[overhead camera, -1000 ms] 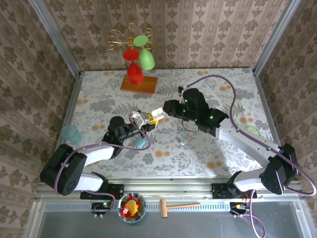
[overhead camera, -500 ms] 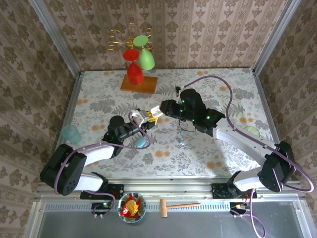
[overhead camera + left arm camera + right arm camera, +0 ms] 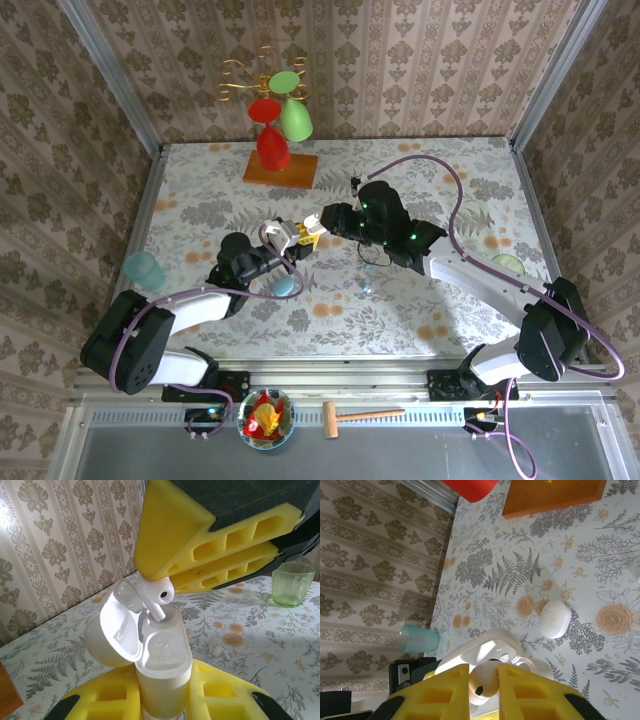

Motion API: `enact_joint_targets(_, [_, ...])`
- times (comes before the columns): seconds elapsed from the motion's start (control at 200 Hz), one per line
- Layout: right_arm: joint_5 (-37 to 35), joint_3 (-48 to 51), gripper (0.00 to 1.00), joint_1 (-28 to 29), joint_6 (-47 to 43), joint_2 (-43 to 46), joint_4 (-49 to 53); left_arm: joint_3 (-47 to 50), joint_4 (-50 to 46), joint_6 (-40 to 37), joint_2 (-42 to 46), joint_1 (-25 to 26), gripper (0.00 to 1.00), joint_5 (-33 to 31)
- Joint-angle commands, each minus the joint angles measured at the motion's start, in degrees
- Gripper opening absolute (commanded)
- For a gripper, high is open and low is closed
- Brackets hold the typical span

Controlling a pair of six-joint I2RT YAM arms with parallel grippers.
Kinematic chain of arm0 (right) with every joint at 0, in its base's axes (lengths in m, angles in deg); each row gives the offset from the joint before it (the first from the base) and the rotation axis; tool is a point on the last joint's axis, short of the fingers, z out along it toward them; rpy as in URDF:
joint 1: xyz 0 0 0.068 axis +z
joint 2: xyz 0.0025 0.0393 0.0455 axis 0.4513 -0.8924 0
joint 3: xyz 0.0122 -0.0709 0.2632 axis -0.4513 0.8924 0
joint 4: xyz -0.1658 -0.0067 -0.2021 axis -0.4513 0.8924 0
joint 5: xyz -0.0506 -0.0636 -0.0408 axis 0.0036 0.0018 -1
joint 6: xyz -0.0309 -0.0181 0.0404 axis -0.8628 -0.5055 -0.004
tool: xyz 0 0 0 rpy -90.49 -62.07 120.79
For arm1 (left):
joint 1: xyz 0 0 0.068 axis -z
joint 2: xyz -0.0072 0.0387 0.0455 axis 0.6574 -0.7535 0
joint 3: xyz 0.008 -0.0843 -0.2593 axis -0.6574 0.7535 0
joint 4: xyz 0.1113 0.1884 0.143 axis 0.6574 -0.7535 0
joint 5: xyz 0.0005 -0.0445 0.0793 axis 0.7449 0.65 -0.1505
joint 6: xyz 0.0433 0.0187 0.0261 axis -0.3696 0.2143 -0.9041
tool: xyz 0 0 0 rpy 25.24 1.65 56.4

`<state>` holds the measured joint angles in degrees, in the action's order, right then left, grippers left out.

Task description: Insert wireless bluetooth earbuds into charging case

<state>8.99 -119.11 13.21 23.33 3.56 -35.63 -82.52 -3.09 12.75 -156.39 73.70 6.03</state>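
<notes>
My left gripper (image 3: 286, 240) (image 3: 162, 692) is shut on a white charging case (image 3: 164, 667) held upright, its lid (image 3: 111, 630) hinged open to the left. My right gripper (image 3: 318, 222) (image 3: 484, 677) is shut on a white earbud (image 3: 156, 591) (image 3: 483, 687), pinched between its yellow fingers (image 3: 200, 535). The earbud hangs just above the case's far socket, its stem tip at the opening. The near socket holds nothing. A second white earbud (image 3: 220, 652) lies on the table beyond the case.
A closed white case (image 3: 555, 619) lies on the floral table, and a light blue case (image 3: 285, 287) sits under the left arm. A teal cup (image 3: 143, 268) (image 3: 418, 639) stands far left, a green cup (image 3: 510, 265) (image 3: 292, 582) right, a glass stand (image 3: 280, 165) at the back.
My right gripper has moved left with the earbud and closed in on the open case in my left gripper. The left arm has barely shifted.
</notes>
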Motion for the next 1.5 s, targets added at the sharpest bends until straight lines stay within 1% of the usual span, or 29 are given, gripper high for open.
enact_joint_targets(0.0, [-3.68, 1.25, 0.18, 0.31, 0.28, 0.21, -0.22, -1.82, 1.87, 0.96, 1.19, 0.26, 0.05, -0.35])
enact_joint_targets(0.34, [-2.56, 1.85, 0.18, 0.29, 1.18, -1.21, -1.41, -2.21, 2.1, 1.96, 1.43, 0.27, 0.05, -1.75])
enact_joint_targets(0.47, [-2.61, 2.08, 0.21, 0.31, 1.25, -1.08, -1.78, -2.52, 2.1, 2.61, 1.69, 0.27, 0.05, -3.08])
enact_joint_targets(0.53, [-2.8, 1.93, 0.25, 0.31, 1.1, -0.76, -1.7, -2.71, 2.0, 2.56, 1.69, 0.27, 0.05, -2.92])
enact_joint_targets(0.635, [-3.52, 1.55, 0.36, 0.3, 0.54, -0.06, -1.11, -2.89, 1.78, 2.31, 1.43, 0.27, 0.05, -2.74])
enact_joint_targets(0.72, [-4.71, 1.42, 0.42, 0.31, -0.38, 0.96, -0.17, -2.8, 1.77, 2.25, 1.26, 0.21, 0.04, -2.64])
enact_joint_targets(0.84, [-6.15, 1.36, 0.49, 0.31, -1.7, 1.71, 0.79, -2.62, 1.91, 2.01, 1.16, 0.18, 0.05, -2.47])
enact_joint_targets(0.86, [-6.3, 1.51, 0.5, 0.29, -2.04, 3.53, 0.89, -2.56, 1.9, 1.94, 1.16, 0.18, 0.05, -2.4])
enact_joint_targets(1.01, [-8.75, 1.52, 0.58, -0.1, -5.97, 6.31, 3.84, -2.29, 1.56, 0.52, 0.99, -0.42, 0.04, -0.21])
enact_joint_targets(1.08, [-10.18, 2.32, 0.59, -1.12, -7.91, 8.1, 5.2, -1.88, 1.67, 0.24, 0.99, -0.88, 0.04, 0.36])
enact_joint_targets(1.13, [-9.39, 3.03, 0.59, -2.11, -8.79, 9.18, 5.34, -1.66, 1.9, 0.02, 1.07, -1.2, 0.04, 1.17])
enact_joint_targets(1.2, [-6.34, 3.23, 0.58, -3.09, -10.8, 9.71, 5.15, -1.38, 2.2, -0.95, 1.33, -1.31, 0.04, 3.19])
enact_joint_targets(1.315, [-1.63, 0.43, 0.59, -3.29, -13.72, 7.8, 7.97, -1.08, 2.96, -1.35, 1.6, -1.31, 0.04, 4.47])
enact_joint_targets(1.39, [0.47, 0.21, 0.59, -3.29, -13.82, 6.77, 7.25, -1.2, 3.39, -1.09, 1.82, -1.31, 0.04, 4.98])
enact_joint_targets(1.495, [1.54, 0.37, 0.59, -3.29, -13.04, 5.25, 6.32, -1.21, 4.02, -0.57, 2.04, -1.22, 0.04, 5.46])
